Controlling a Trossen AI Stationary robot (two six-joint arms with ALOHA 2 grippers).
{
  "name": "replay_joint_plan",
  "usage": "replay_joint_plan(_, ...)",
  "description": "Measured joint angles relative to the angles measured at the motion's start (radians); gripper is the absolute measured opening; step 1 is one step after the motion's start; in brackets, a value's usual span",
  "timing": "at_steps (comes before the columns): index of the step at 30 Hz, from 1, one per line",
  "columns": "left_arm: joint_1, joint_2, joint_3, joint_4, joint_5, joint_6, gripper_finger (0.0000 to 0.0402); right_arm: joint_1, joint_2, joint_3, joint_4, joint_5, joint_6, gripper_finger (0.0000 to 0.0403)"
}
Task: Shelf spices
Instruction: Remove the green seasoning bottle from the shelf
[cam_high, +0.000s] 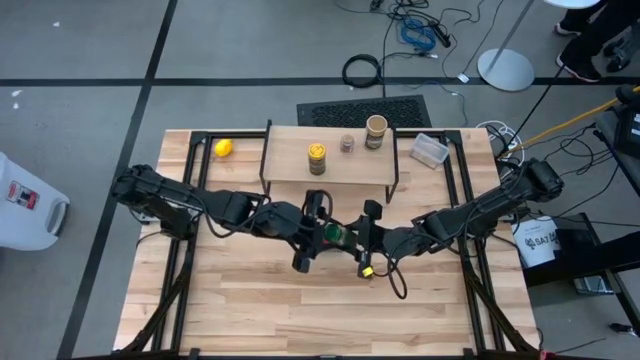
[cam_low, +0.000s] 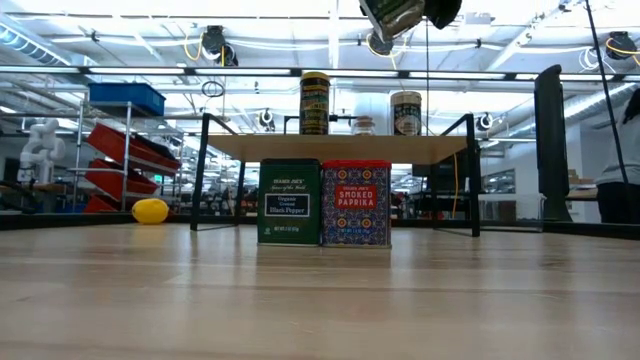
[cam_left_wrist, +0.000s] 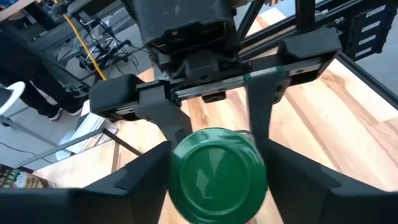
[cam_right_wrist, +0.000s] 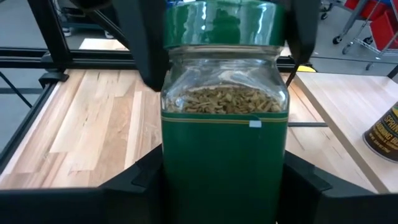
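Two tins stand side by side in front of the shelf (cam_low: 335, 148): a green one (cam_low: 289, 203) reading "Black Pepper" and a red one (cam_low: 356, 203) reading "SMOKED PAPRIKA". Three jars stand on the shelf's plank. Above the table's middle, the green-lidded jar (cam_right_wrist: 225, 118) sits between both sets of jaws: the right gripper (cam_right_wrist: 224, 186) clamps its body, the left gripper (cam_left_wrist: 217, 171) brackets its lid.

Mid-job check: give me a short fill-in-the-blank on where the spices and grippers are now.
1. The jar held between both grippers has a ____ lid.
2. The shelf carries ____ containers on top.
3. In the low view, the red tin stands beside a ____ tin on the table.
4. The right gripper holds the jar by its body, the left gripper by its ____.

Answers: green; three; green; lid
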Motion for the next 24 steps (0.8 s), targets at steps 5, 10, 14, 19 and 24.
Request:
replay_joint_plan(5,0.007,-0.001,0.001,-0.027,0.006,-0.001,0.0215,-0.006,0.001,0.000,-0.006,0.000,-0.002,0.0197)
replay_joint_plan(10,0.016,-0.002,0.002,-0.051,0.009,-0.032,0.0231,-0.007,0.002,0.000,-0.006,0.002,-0.007,0.0198)
replay_joint_plan(14,0.016,-0.002,0.002,-0.061,0.010,-0.037,0.0259,-0.007,0.002,0.000,0.001,0.010,-0.011,0.0198)
replay_joint_plan(19,0.016,-0.002,0.001,-0.062,0.012,-0.061,0.0283,-0.007,0.001,0.000,0.003,0.010,-0.011,0.0198)
replay_joint_plan(24,0.016,-0.001,0.001,-0.059,0.012,-0.059,0.0282,-0.007,0.000,0.000,0.002,0.010,-0.011,0.0198)
